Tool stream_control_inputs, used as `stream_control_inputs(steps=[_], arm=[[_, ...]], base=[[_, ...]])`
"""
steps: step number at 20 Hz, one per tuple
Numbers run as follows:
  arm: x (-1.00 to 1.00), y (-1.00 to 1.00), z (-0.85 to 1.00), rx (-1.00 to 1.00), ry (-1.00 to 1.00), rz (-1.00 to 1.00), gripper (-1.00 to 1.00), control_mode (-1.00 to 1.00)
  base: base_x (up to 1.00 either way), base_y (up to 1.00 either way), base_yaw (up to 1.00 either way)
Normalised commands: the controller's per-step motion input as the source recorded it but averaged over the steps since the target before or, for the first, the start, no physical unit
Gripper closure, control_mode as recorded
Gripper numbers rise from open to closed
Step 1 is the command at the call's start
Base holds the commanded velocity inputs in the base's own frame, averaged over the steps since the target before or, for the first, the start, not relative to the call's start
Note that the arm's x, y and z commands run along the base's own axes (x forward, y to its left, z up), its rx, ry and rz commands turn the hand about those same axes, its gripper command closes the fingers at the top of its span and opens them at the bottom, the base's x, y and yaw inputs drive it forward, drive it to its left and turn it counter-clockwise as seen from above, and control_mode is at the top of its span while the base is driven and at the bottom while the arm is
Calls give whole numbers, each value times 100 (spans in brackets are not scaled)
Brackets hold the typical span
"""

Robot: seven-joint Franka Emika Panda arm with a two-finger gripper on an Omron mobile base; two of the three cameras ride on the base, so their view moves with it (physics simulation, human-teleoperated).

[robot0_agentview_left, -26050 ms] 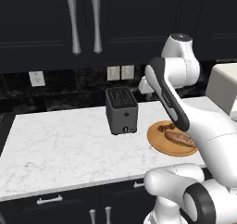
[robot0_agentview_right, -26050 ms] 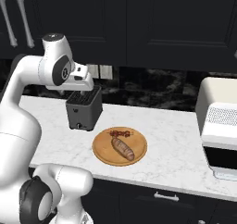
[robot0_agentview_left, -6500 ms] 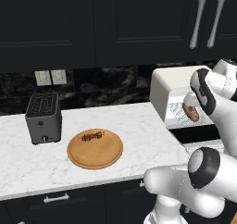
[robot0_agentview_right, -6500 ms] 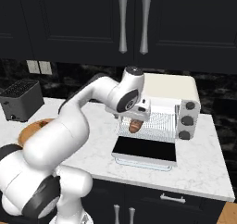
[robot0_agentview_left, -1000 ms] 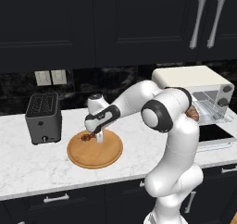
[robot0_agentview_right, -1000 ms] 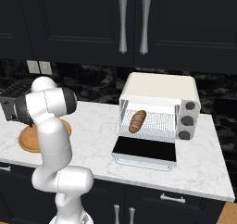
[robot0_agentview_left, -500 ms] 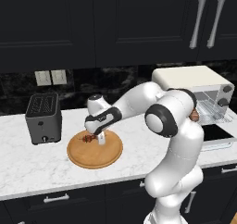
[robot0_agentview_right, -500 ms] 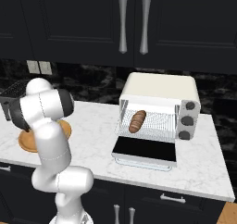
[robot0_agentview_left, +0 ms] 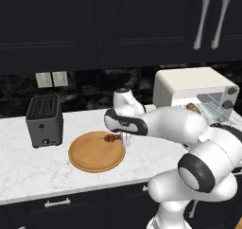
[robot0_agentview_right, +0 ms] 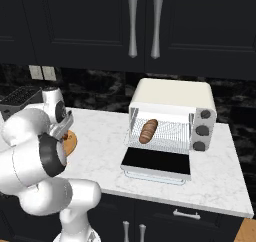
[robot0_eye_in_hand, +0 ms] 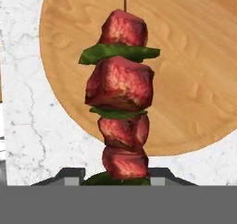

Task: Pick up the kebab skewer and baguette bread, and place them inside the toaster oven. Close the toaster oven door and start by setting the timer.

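Observation:
The kebab skewer, red meat chunks with green slices, stands between my fingertips in the hand view. My gripper is shut on its lower end, above the round wooden board. From the left base, the gripper holds the skewer over the board's right edge. The baguette bread lies on the wire rack inside the cream toaster oven. The toaster oven door hangs open, lying flat in front.
A dark grey slot toaster stands on the marble counter left of the board. Dark cabinets with long handles hang above. Bare counter lies between the board and the oven.
The jaws have closed on the kebab skewer. The hand has since shifted right with it, from the board's middle to its right edge. The baguette has moved from the board to the oven rack; the oven door has not moved.

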Motion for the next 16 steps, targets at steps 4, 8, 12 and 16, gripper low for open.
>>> stream_control_inputs(steps=[4,8,12,16], arm=[[-83,-99,65,8,0,-18,100,-100],[-43,-72,56,1,0,-28,100,-100],[-35,-83,48,2,0,-39,100,-100],[-28,-85,51,2,0,-41,100,-100]], base=[[0,0,0],[0,0,0],[0,0,0],[0,0,0]])
